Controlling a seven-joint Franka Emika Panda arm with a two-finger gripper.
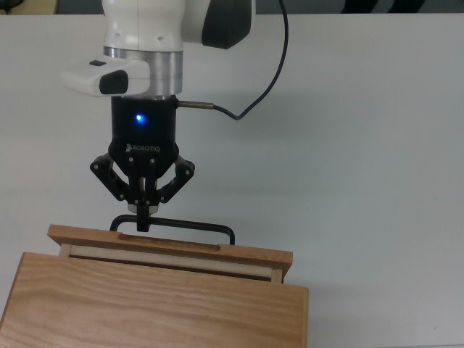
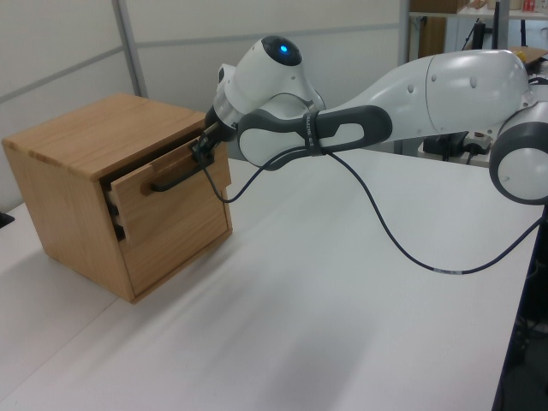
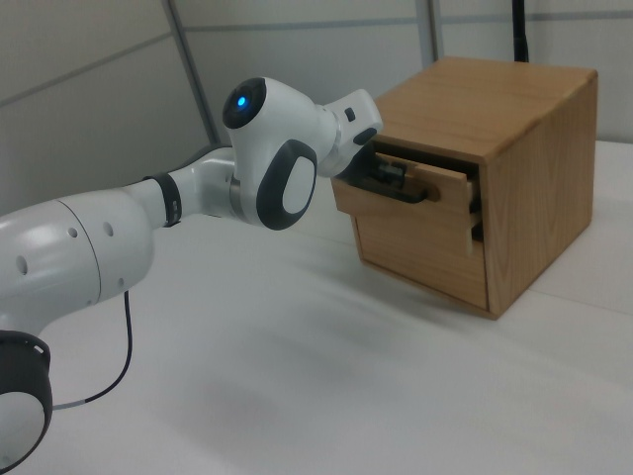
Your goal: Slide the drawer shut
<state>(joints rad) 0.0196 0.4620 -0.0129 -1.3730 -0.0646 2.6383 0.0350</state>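
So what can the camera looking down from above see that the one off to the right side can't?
Only the top view shows the gripper with its fingers together at the black handle, and the gap behind the drawer's front panel.

Only the right view shows the cabinet whole, with its front and side, and the long white arm reaching to it.

Both show the drawer part open, the blue light on the arm and the white table.
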